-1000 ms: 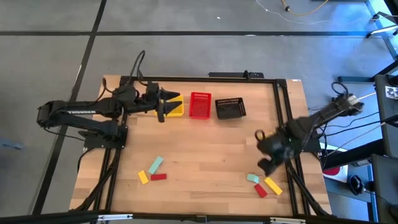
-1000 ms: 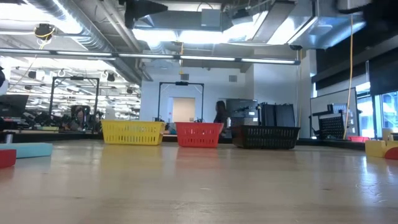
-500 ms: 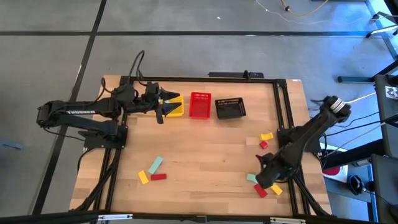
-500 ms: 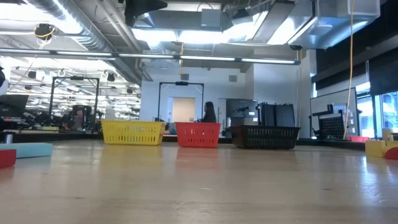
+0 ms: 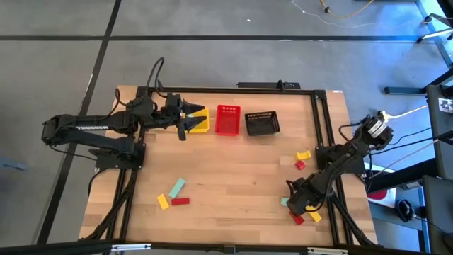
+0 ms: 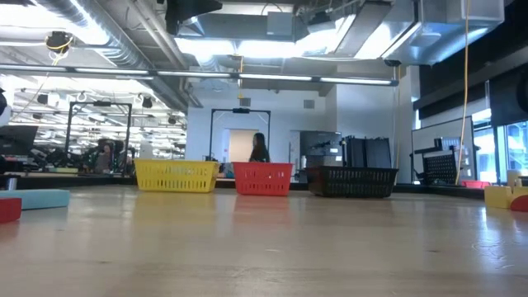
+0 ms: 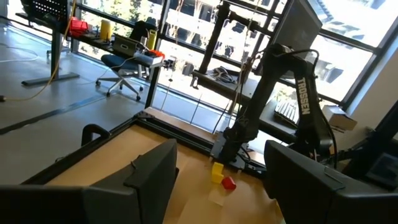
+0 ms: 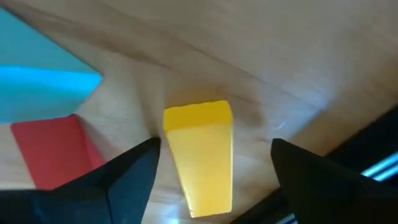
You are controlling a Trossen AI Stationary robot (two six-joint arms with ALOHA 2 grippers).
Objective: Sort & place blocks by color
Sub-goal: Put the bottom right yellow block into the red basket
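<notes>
Eight small flat blocks were out on the wooden counter and none showed in the yellow mesh basket, the red mesh basket or the black mesh basket, so the sorting looked barely begun. Down at the near right corner, the right end effector had its fingers spread wide either side of a smooth, flat yellow rectangular block, not closed on it, with a red block and a pale teal block just beside. Across the counter, the left end effector waited over the yellow basket, fingers parted and holding nothing.
</notes>
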